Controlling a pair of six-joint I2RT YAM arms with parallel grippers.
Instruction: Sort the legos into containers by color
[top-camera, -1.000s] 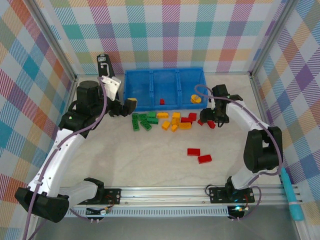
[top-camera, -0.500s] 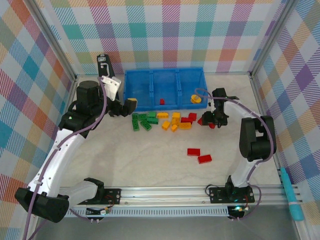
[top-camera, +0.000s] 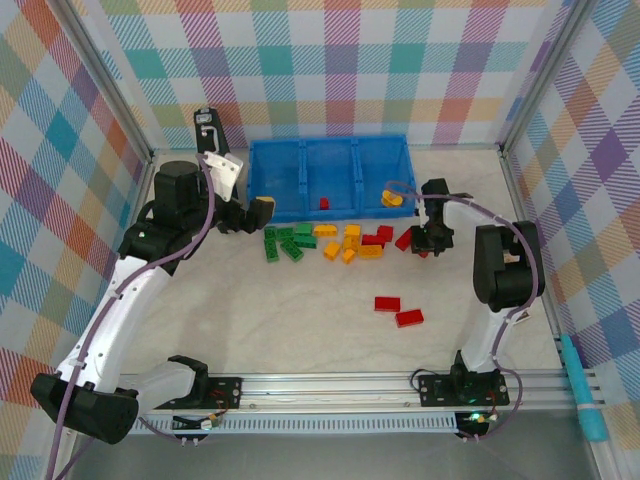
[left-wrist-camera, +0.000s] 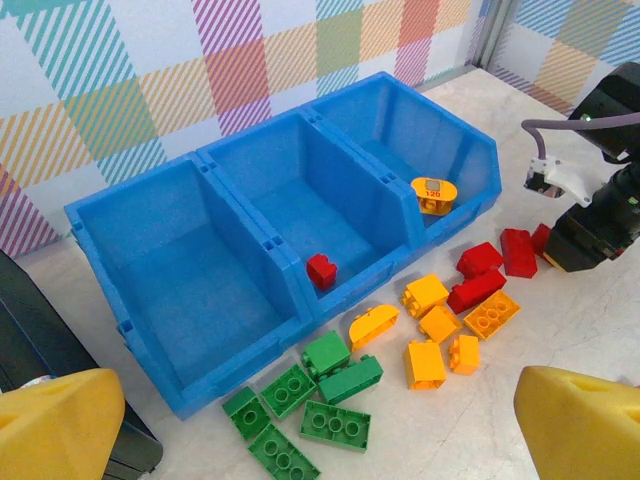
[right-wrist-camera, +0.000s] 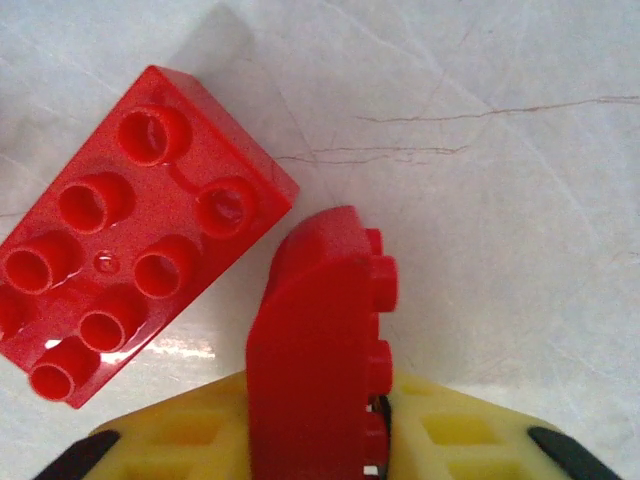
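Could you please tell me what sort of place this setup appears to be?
Probably a robot test cell, not a home: pastel plaid-patterned walls on a metal frame enclose a pale marbled tabletop, and the left arm and right arm are bolted to an aluminium rail.

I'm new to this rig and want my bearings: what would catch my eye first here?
The bright blue plastic three-compartment tray at the far side of the table stands out, with green, yellow-orange and red studded plastic bricks scattered just in front of it. To their right, the right gripper is shut on a red curved-top plastic brick, beside a red eight-stud brick lying flat.
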